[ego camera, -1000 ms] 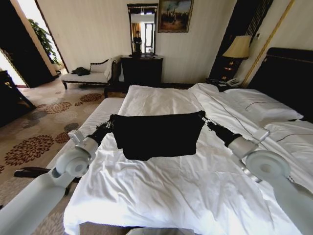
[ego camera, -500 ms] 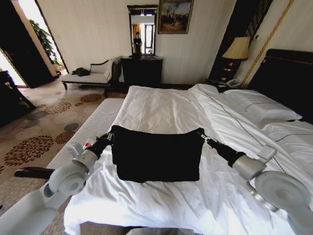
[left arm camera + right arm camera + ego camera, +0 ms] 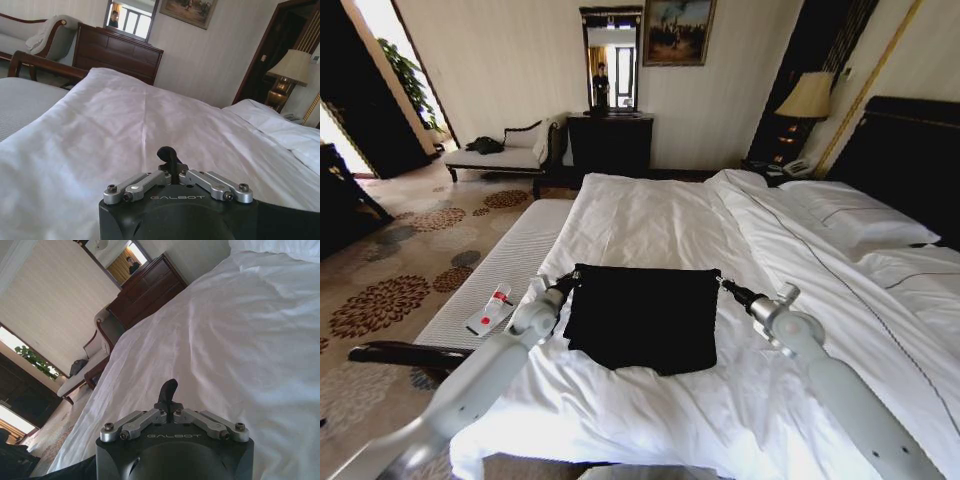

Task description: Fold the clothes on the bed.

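You see the black T-shirt (image 3: 642, 315) held up over the white duvet of the bed (image 3: 650, 215), near the foot edge of the bed and closer to its left edge than to the pillows. It is folded into a compact dark rectangle, and its far edge is stretched straight between your two grippers. No lettering is visible on it.

Your left gripper (image 3: 567, 282) is at the far left corner of the T-shirt, with its fingers pressed together on the fabric there. Your right gripper (image 3: 724, 286) is at the far right corner, and its fingers are pinched on the fabric in the same way. In the left wrist view the fingertips (image 3: 168, 154) of the left gripper meet in one dark point above the duvet. In the right wrist view the fingertips (image 3: 168, 388) do the same, and a bit of black fabric shows at the corner of the picture.

A small white card with a red mark (image 3: 490, 309) lies on the grey bench at the left edge of the bed.
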Controlling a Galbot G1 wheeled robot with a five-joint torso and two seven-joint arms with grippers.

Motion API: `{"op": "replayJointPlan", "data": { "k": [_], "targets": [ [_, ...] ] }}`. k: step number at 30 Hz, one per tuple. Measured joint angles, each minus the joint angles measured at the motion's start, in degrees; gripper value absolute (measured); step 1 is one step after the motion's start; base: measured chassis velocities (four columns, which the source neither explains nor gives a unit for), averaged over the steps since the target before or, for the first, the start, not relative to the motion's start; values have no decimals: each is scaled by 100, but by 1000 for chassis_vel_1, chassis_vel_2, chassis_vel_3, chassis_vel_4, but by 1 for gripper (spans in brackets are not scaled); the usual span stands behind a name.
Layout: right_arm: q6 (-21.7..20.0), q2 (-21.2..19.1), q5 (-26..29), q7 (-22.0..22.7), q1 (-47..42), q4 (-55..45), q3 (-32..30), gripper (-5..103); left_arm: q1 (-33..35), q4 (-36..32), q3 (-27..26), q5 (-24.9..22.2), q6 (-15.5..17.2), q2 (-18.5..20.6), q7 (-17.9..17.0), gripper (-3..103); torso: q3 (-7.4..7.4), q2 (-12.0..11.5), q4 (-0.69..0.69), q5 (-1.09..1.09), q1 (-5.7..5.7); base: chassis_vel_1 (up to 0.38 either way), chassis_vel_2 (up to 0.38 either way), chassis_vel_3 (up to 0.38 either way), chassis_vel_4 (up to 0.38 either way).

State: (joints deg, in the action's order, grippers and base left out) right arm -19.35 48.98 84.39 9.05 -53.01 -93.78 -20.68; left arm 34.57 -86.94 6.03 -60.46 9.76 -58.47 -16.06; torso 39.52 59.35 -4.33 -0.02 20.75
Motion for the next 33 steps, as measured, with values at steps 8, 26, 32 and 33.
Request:
{"op": "replayJointPlan", "data": {
  "k": [8,26,32,33],
  "targets": [
    [155,192,-276,-335,793,1156,507,1,-712,1382,205,151,-88,-544,422,2,-2,1,2,0,-2,0,0,0,0],
    [597,514,-692,-825,977,1694,668,1,-850,2053,343,599,-387,-1056,752,2,-3,2,-1,-1,-3,0,0,0,0],
    [723,475,-792,-1067,388,1315,395,1,-332,1545,-31,540,-508,-897,870,2,-3,2,1,-2,-3,0,0,0,0],
    [739,467,-812,-1103,303,1267,359,1,-254,1473,-62,557,-521,-858,889,2,-3,2,1,-1,-3,0,0,0,0]
  ]
}}
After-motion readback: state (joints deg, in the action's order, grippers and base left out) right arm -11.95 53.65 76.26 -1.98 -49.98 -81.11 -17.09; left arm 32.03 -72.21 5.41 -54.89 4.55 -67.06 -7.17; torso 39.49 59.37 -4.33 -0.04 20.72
